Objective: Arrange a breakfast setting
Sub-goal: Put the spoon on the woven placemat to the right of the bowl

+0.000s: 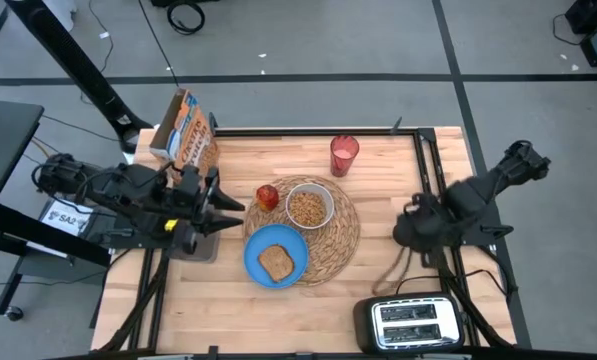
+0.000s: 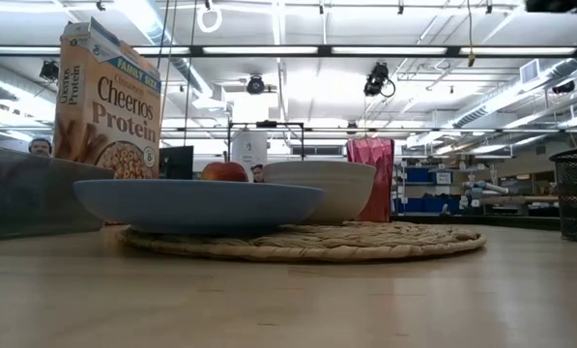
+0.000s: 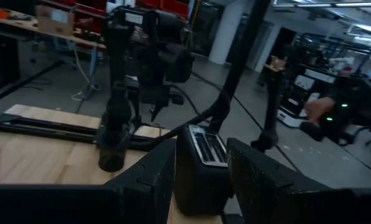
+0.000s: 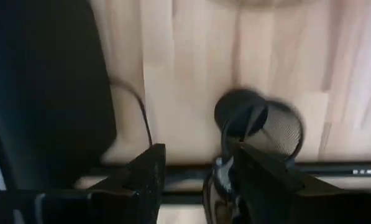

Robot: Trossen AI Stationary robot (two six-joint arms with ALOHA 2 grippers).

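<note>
Around the woven placemat [image 1: 333, 235] holding bowl [image 1: 309, 206] and blue plate [image 1: 275, 256], the left gripper [image 1: 228, 213] and right gripper [image 1: 406, 232] are empty, fingers parted.

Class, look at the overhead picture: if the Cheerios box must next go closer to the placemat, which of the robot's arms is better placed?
Left, probably. The left gripper sits just below the Cheerios box; the right gripper is across the placemat, by the toaster.

a robotics lab or workshop: grey taped floor [image 1: 308, 40], long ceiling strip lights [image 2: 365, 50], blue storage bins [image 2: 428, 176] on shelves, workbenches and another robot arm [image 3: 138, 68] beyond the wooden table [image 1: 378, 250].
</note>
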